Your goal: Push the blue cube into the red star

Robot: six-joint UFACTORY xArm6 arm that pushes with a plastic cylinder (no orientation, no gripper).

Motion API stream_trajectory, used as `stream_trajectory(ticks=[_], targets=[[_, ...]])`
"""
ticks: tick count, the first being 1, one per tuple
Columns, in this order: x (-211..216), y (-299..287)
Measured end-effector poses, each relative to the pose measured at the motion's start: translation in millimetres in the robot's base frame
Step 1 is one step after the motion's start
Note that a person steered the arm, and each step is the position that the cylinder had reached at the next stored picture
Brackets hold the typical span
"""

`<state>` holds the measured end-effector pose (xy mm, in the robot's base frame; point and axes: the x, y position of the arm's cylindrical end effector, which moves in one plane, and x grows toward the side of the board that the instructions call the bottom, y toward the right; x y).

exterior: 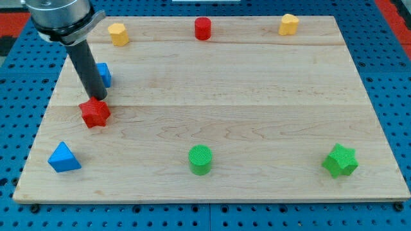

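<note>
The blue cube (104,74) sits near the board's left edge, partly hidden behind my dark rod. The red star (95,113) lies just below it, toward the view's bottom, a short gap apart. My tip (99,98) rests between the two, right at the star's upper edge and just below the cube.
A wooden board (244,109) on a blue pegboard. Yellow block (118,33) at top left, red cylinder (203,28) at top middle, yellow block (289,24) at top right. Blue triangular block (63,158) at bottom left, green cylinder (200,160) at bottom middle, green star (340,160) at bottom right.
</note>
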<state>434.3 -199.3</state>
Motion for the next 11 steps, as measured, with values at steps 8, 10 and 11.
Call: stream_trajectory(ticks=[8, 10, 11], targets=[[-50.8, -21.9], [18.6, 16.9], [-21.4, 41.9]])
